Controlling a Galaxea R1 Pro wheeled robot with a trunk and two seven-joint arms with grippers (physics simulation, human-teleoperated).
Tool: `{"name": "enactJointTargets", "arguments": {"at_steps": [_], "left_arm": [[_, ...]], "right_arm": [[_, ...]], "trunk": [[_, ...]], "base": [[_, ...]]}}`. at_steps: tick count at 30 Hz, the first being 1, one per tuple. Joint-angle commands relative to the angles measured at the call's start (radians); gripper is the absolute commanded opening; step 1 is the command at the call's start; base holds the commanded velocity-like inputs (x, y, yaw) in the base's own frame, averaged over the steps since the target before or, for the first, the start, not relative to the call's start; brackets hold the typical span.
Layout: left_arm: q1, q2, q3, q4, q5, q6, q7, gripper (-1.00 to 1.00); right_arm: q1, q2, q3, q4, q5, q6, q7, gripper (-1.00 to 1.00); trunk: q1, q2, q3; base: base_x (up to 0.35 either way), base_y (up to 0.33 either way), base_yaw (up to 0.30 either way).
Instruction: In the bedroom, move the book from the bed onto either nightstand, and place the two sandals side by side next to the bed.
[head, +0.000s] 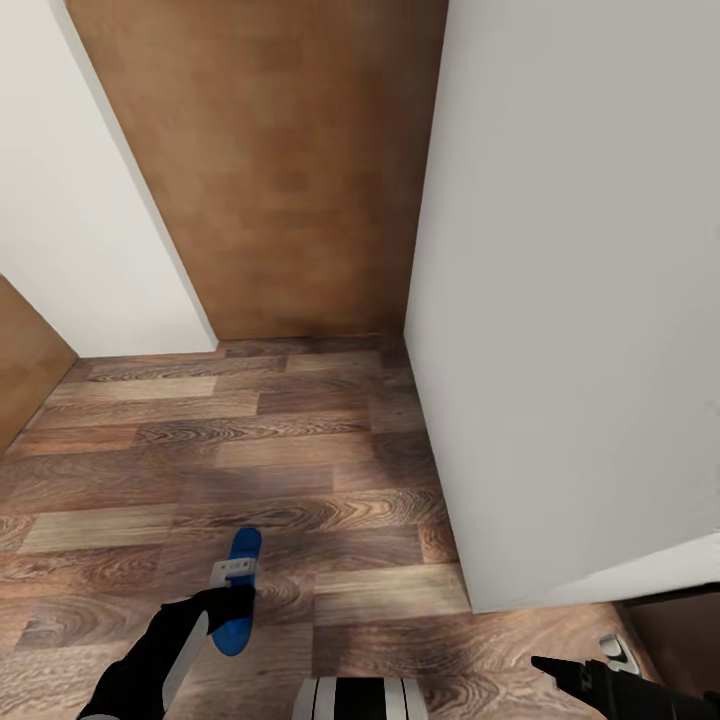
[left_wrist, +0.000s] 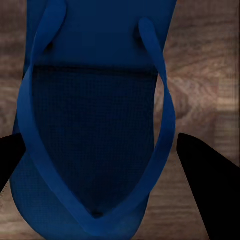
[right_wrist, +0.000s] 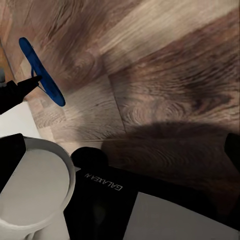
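My left gripper (head: 232, 600) carries one sandal (head: 238, 590), jaws clamped on it above the wood floor (head: 330, 480). Right gripper (head: 560, 668): jaw state indeterminate. Remaining, I judge: sandal placement, second sandal, book transfer.

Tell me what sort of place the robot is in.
Probably a room or hallway corner in a home: wood-plank floor, plain white walls and a tan wooden door. The left gripper holds a blue sandal above the floor.
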Motion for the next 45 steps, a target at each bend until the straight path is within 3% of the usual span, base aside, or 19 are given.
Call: {"name": "enactJointTargets", "arguments": {"at_steps": [1, 37, 39, 42, 45], "left_arm": [[0.0, 0.0, 0.002, -0.001, 0.008, 0.006, -0.002, -1.0], [0.0, 0.009, 0.004, -0.017, 0.017, 0.012, -0.015, -1.0], [0.0, 0.01, 0.005, -0.044, 0.025, 0.014, -0.061, -1.0], [0.0, 0.023, 0.006, -0.06, 0.049, 0.016, -0.202, -1.0], [0.0, 0.058, 0.006, -0.066, 0.075, 0.018, -0.385, -1.0]], "right_arm": [[0.0, 0.0, -0.001, 0.0, 0.001, 0.004, 0.002, 1.0], [0.0, -0.001, -0.01, 0.0, 0.001, 0.004, 0.002, 1.0], [0.0, -0.001, -0.01, 0.0, 0.001, 0.004, 0.002, 1.0], [0.0, -0.001, -0.01, 0.0, 0.001, 0.004, 0.002, 1.0], [0.0, -0.001, -0.01, 0.0, 0.001, 0.004, 0.002, 1.0]], "trunk": [[-0.001, 0.0, 0.003], [-0.017, 0.008, 0.143], [-0.018, 0.009, 0.15], [-0.019, 0.01, 0.162], [-0.02, 0.01, 0.174]], "base": [[0.0, 0.0, 0.0], [0.0, 0.0, 0.0], [0.0, 0.0, 0.0], [0.0, 0.0, 0.0], [0.0, 0.0, 0.0]]}}
